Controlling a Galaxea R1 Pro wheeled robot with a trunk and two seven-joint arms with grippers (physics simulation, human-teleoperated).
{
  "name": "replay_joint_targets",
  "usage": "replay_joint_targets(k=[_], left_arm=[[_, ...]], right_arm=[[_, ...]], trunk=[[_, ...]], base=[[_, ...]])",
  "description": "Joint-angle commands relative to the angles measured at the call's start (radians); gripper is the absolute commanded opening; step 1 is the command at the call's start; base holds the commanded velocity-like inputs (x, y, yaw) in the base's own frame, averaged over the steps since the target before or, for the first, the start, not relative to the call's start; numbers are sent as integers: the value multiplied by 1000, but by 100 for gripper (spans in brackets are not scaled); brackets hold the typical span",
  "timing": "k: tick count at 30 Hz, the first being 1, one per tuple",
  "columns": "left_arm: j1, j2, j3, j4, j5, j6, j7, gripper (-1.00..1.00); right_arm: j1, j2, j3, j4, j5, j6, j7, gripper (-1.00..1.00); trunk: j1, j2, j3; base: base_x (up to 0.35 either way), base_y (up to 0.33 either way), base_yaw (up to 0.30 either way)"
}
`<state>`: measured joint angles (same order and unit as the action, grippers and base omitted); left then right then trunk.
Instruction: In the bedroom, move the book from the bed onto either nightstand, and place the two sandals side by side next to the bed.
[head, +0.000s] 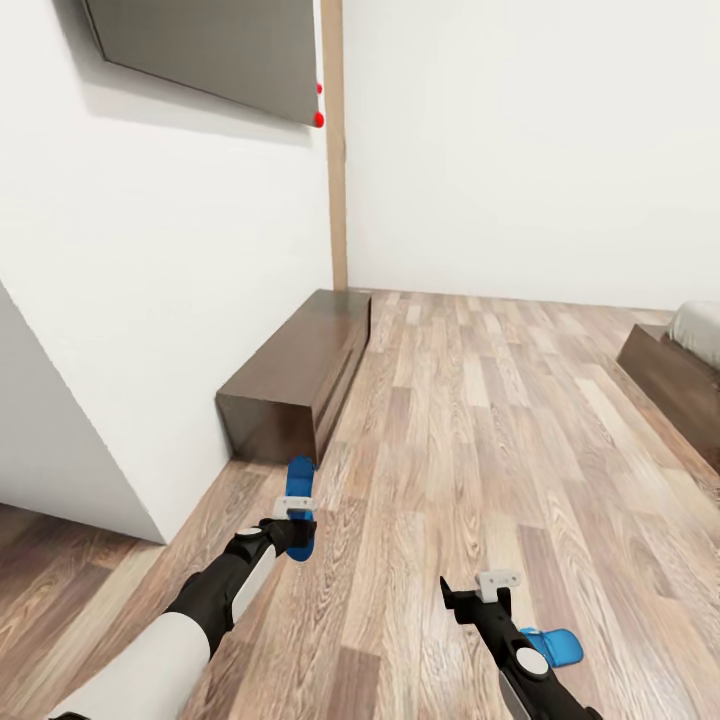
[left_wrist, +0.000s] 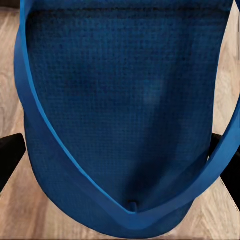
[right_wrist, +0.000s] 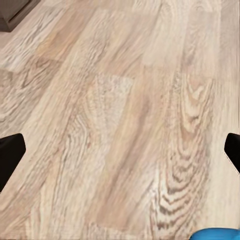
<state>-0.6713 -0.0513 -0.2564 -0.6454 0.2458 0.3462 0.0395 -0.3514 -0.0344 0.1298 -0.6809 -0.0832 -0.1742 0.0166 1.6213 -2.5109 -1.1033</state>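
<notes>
Both arms reach into the near part of the head view over the wood-plank floor (head: 480, 400). At near left, the left gripper (head: 297, 525) pinches 1 blue sandal (head: 300, 505), which stands roughly upright, toe end down, above the floor. At near right, the right gripper (head: 478, 598) points forward, and whether its jaws grip anything cannot be told from here; the second sandal (head: 556, 645) sits just beside the right wrist, on its right side. Farther left, a low dark-brown cabinet (head: 300, 375) stands against the white wall (head: 180, 280), with a dark wall-mounted panel (head: 215, 50) above it. At the far right edge, a corner of the bed (head: 680, 375) shows its dark frame and light-grey mattress.

From the left wrist, the sandal (left_wrist: 125, 110) shows its textured sole and strap close up, with a dark fingertip (left_wrist: 10, 155) at each side of it.

From the right wrist, the jaws are spread wide, 2 dark fingertips (right_wrist: 10, 155) at opposite edges with bare floor (right_wrist: 120, 115) between them. A sliver of the second sandal (right_wrist: 216, 234) shows at one corner.
</notes>
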Motion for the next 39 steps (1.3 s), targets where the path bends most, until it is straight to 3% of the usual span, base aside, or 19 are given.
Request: replay_joint_targets(k=[1, 11, 39], left_arm=[[0, 1, -3, -2, 8, 5, 4, -100], [0, 1, -3, 15, 8, -43, 5, -100], [0, 1, -1, 19, 13, -44, 4, -100]], right_arm=[[-1, -1, 4, 1, -9, -4, 2, 100], [-1, -1, 4, 0, -9, -4, 2, 100], [-1, -1, 6, 0, -9, -2, 5, 100]], trunk=[[0, 0, 0], [0, 0, 6], [0, 0, 19]], base=[[300, 120, -276], [313, 11, -279], [110, 70, -246]])
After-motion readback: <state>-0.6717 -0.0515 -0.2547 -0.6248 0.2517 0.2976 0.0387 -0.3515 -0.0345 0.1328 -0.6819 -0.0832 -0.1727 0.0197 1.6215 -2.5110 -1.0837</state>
